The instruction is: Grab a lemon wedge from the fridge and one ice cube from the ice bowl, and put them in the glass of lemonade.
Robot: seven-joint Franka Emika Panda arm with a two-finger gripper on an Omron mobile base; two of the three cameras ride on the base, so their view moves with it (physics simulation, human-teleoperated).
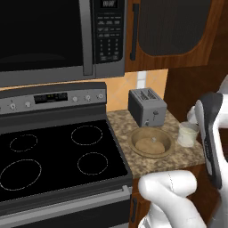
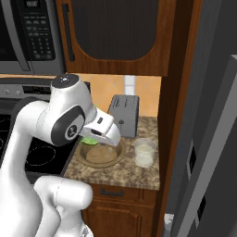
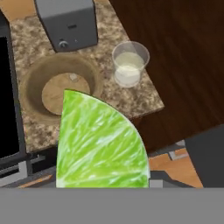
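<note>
Right now my gripper hangs bent over the counter at centre frame, pinching one lemon wedge. Beyond it I count one ice bowl holding one ice cube, one glass of lemonade, one toaster.

Open air above the glass of lemonade, mouth uncovered. Hemmed by the toaster behind-left of the glass, the ice bowl just left of it, and a dark wood wall close on its right. Bare surface in front.
</note>
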